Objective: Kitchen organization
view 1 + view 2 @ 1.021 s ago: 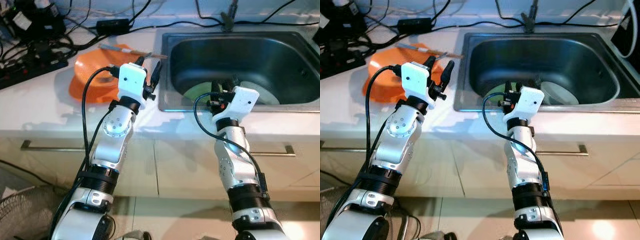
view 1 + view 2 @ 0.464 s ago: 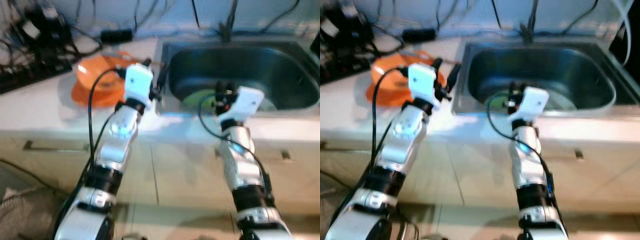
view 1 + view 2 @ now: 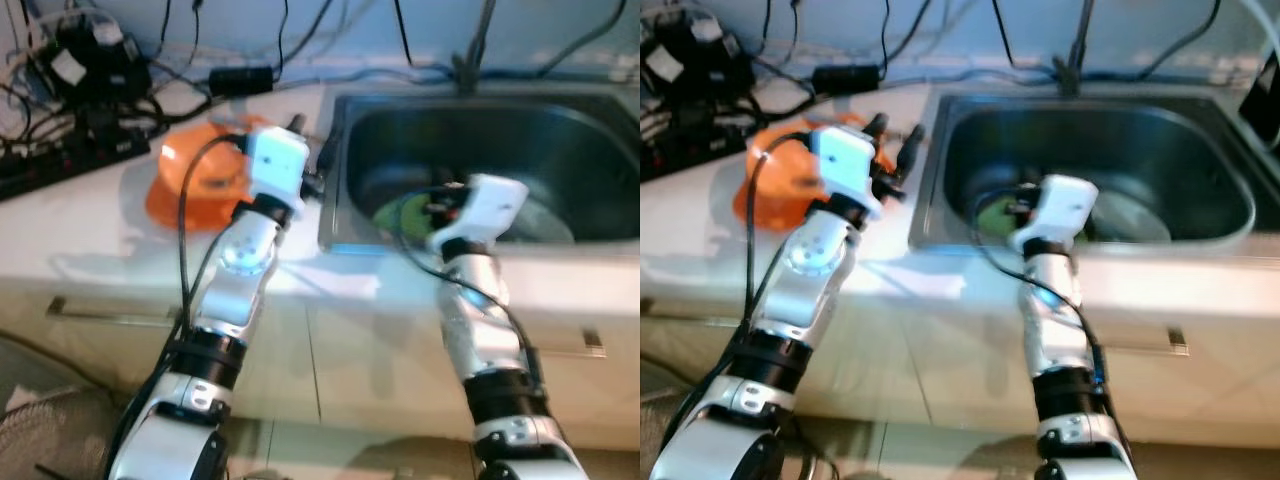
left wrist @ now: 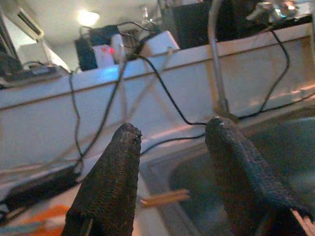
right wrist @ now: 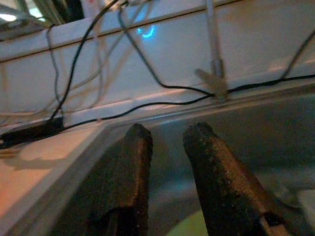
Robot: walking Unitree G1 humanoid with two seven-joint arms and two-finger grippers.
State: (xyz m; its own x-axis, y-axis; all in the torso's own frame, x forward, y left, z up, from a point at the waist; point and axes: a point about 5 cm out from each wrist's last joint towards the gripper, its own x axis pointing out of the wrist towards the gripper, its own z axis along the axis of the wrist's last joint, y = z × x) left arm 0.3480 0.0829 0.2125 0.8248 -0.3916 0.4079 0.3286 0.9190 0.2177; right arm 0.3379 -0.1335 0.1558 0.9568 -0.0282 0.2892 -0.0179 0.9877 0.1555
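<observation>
Both arms are up at worktop [image 3: 80, 235] height and neither carries anything.

Left tool [image 3: 308, 150]: fingers [image 4: 112, 182] well apart, nothing between them. It hangs over the seam between worktop and sink [image 3: 335, 215]. The orange plate [image 3: 185, 185] lies just behind and to the outer side of it, flat on the worktop. A wooden stick [image 4: 165, 197], probably chopsticks, pokes out ahead of and below the fingertips toward the sink edge. Wide opening probably means it's staged for a grab, either plate rim or stick; can't tell which.

Right tool [image 5: 167, 135]: fingers apart by a small gap, clamped on nothing. It sits just past the sink's front rim, pointing about level over the basin. A green plate [image 3: 400, 212] lies on the sink floor right under and ahead of the tips. A grey-white dish [image 3: 1130, 222] sits further out to its right, also in the basin. The narrow gap fits pinching a thin plate rim, so my guess is the green plate is next.

Behind both tools: tap stem [image 3: 470, 45] at the back of the sink, cables [image 3: 250, 75] and a power strip [image 3: 60, 165] along the back of the worktop, well clear of the reach path.

Judgement: early stage, with dishes in the sink and the orange plate out on the worktop. Risks: the green plate lies flat on steel, so getting a finger under the rim is hard; the head views are soft, so the edges are unclear.
</observation>
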